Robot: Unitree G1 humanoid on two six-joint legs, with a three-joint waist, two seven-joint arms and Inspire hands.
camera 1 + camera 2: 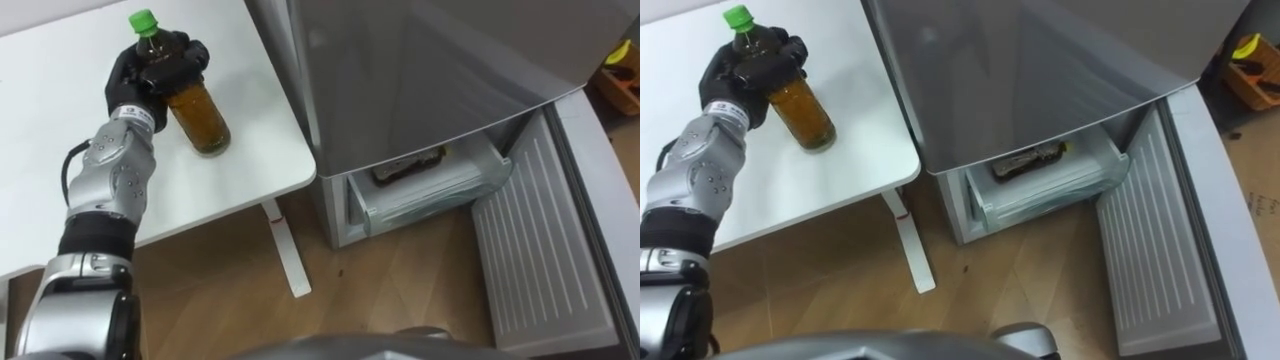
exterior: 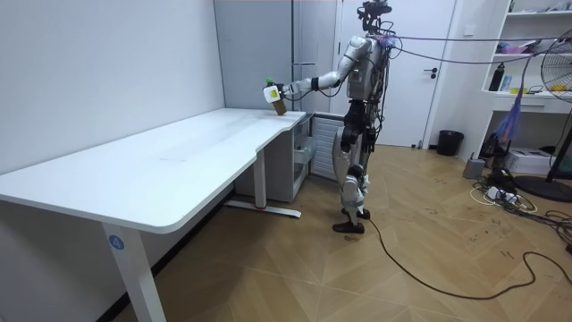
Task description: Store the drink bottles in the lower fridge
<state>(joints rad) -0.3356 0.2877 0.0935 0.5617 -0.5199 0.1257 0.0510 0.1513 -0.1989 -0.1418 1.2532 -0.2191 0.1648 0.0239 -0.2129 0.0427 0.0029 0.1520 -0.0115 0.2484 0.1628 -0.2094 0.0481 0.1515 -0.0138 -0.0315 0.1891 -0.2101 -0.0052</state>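
Note:
A brown drink bottle with a green cap is over the white table, near its right end. My left hand is shut on the bottle's upper part, tilting it slightly. In the room view the same bottle is held just above the table corner beside the fridge. The grey fridge stands to the right, its lower door swung open. Another dark bottle lies inside the lower drawer.
The table's rounded right edge lies close to the fridge side. A white table leg stands on the wooden floor between them. In the room view I stand past the table end, in front of the open fridge.

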